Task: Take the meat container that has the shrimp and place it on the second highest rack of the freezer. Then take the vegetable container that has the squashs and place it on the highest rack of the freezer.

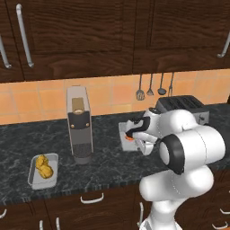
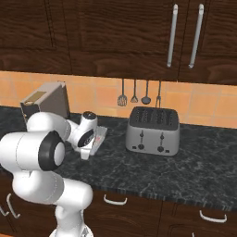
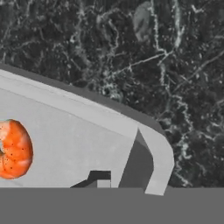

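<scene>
Shrimp container, a shallow pale-grey rectangular tray, lies on the dark marbled worktop at the centre of the left base view, mostly covered by the white arm's wrist. In the hand view its rounded corner rim sits at lower right, with a curled orange shrimp inside at the left edge and bare stone beyond the rim above and to the right. The end effector is down at the tray's near edge, its jaws drawn nearly together; whether they pinch the rim I cannot tell. A tall silver coffee machine stands left of the tray with open worktop between. Further left, near the front edge, a second grey tray holds yellow squash. A chrome four-slot toaster stands right of the arm, well apart.
</scene>
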